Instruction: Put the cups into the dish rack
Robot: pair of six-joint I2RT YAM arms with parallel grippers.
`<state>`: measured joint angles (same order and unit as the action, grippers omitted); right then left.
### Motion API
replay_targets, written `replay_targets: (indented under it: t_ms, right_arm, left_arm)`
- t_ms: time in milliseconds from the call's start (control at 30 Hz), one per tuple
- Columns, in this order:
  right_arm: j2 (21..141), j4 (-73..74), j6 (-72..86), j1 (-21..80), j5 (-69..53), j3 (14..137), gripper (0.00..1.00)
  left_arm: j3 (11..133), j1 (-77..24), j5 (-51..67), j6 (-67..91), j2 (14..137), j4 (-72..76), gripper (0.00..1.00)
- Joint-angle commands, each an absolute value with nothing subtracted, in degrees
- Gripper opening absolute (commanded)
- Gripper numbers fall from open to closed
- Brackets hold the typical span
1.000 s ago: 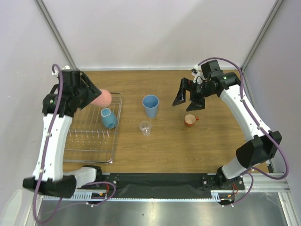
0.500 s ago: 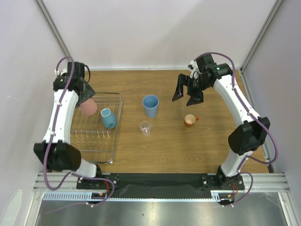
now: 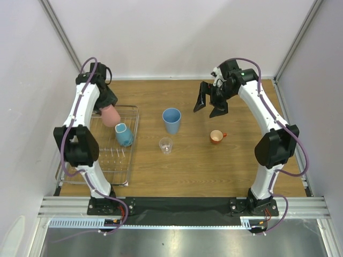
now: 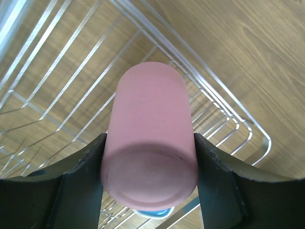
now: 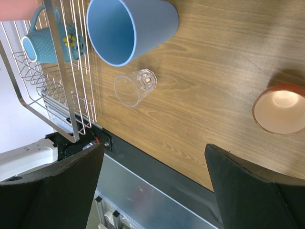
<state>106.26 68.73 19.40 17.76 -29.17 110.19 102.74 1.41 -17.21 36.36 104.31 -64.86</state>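
My left gripper [image 3: 107,110] is shut on the pink tumbler [image 3: 110,115], gripping it near its base with the mouth pointing down over the far end of the dish rack [image 3: 102,160]. In the left wrist view the pink tumbler [image 4: 150,129] fills the gap between the fingers [image 4: 81,181], with the rack's wires [image 4: 224,109] below. A blue-grey mug [image 3: 124,134] lies in the rack. On the table stand the light-blue tumbler [image 3: 171,120], the tiny clear glass [image 3: 166,145] and the orange mug [image 3: 216,137]. My right gripper [image 3: 209,104] hangs open and empty above the table, far right of the light-blue tumbler.
The right wrist view looks down on the light-blue tumbler [image 5: 128,28], the clear glass [image 5: 133,88], the orange mug [image 5: 281,109] and the rack's near right corner [image 5: 76,95], with the table's black front edge [image 5: 157,167] between the open fingers. White walls close the table's far side.
The left arm has swung round toward the far side, carrying the pink tumbler a little left and down over the rack's far end. The right gripper has drifted slightly farther away.
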Motion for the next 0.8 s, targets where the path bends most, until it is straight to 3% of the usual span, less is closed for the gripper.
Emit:
replay_targets:
  t_ms: [0, 767]
  right_arm:
    - [107.4, 68.7, 19.5, 17.5, -30.7, 113.6, 0.94]
    - [106.3, 67.1, 20.6, 18.1, -30.9, 111.2, 0.94]
  left_arm:
    - [108.0, 0.9, -12.6, 34.5, 107.4, -65.4, 0.00]
    - [107.0, -4.3, -10.5, 32.5, 109.5, -65.1, 0.00]
